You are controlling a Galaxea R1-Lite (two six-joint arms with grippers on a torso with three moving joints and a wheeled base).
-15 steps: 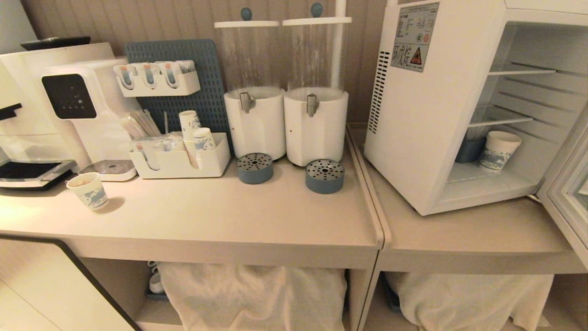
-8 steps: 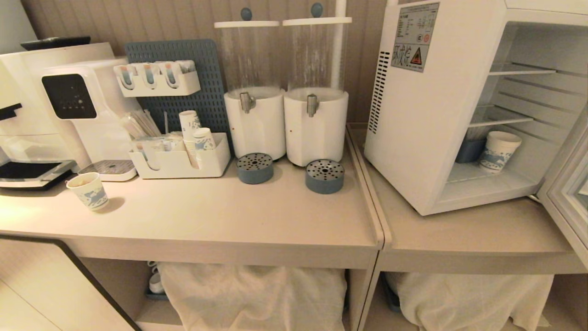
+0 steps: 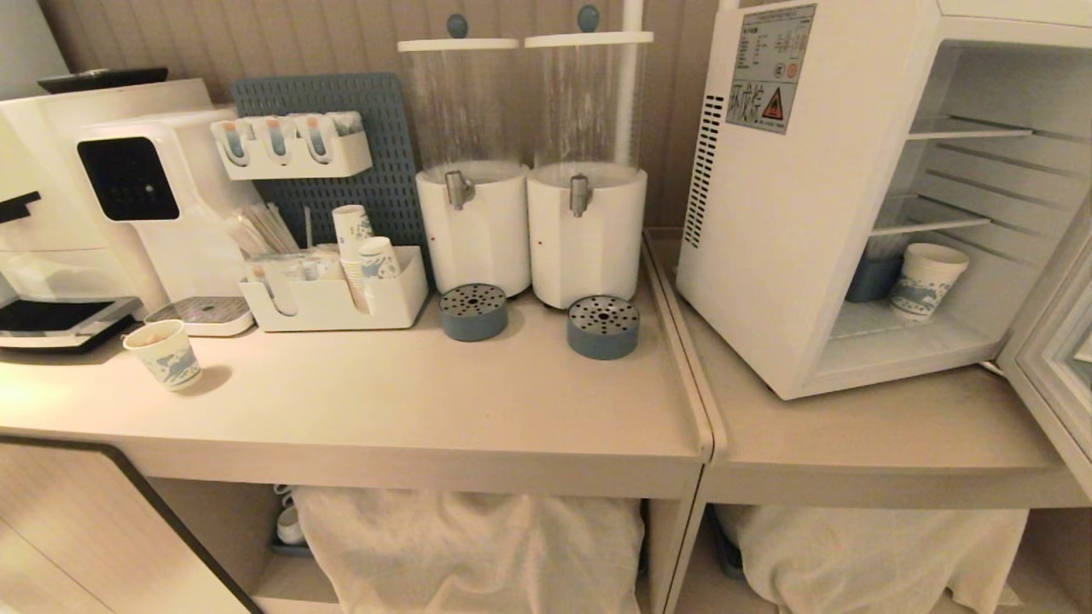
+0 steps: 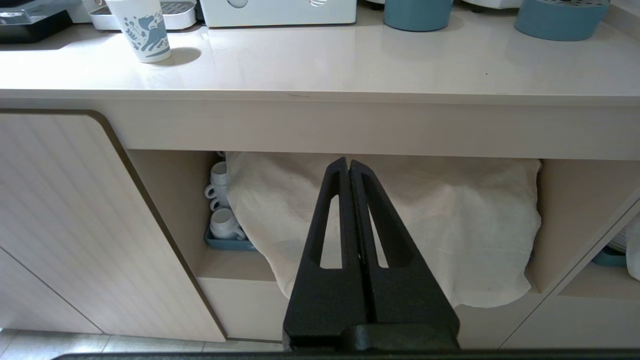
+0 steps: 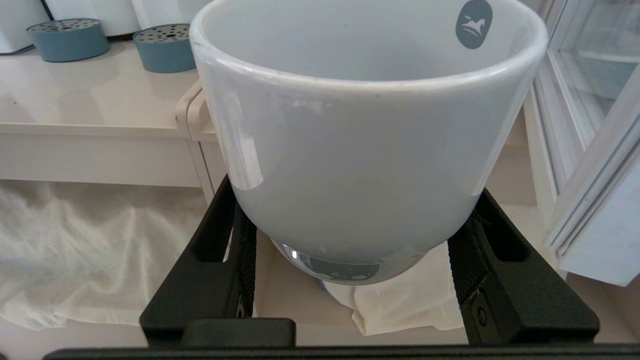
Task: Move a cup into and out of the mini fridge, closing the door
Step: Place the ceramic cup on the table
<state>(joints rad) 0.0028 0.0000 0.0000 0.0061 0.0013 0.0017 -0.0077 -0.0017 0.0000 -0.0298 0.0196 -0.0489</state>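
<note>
My right gripper [image 5: 350,225] is shut on the cup [image 5: 360,150], a squat white ceramic one with a small blue mark inside its rim; the black fingers [image 5: 235,250] press on both sides of its lower body. It hangs in front of the counter edge, below the mini fridge [image 3: 793,213]. The fridge stands on the right counter with its door [image 3: 1058,358] swung open; the same door [image 5: 590,150] shows beside the cup. My left gripper [image 4: 347,162] is shut and empty, parked low before the under-counter shelf. Neither arm appears in the head view.
A patterned paper cup [image 3: 926,277] and a blue container [image 3: 872,277] sit on the fridge floor. Two white drink dispensers [image 3: 529,230] with blue drip trays, an organiser of paper cups [image 3: 341,298], a coffee machine [image 3: 128,196] and a lone paper cup [image 3: 166,354] occupy the left counter. White cloths [image 3: 469,546] fill the shelves below.
</note>
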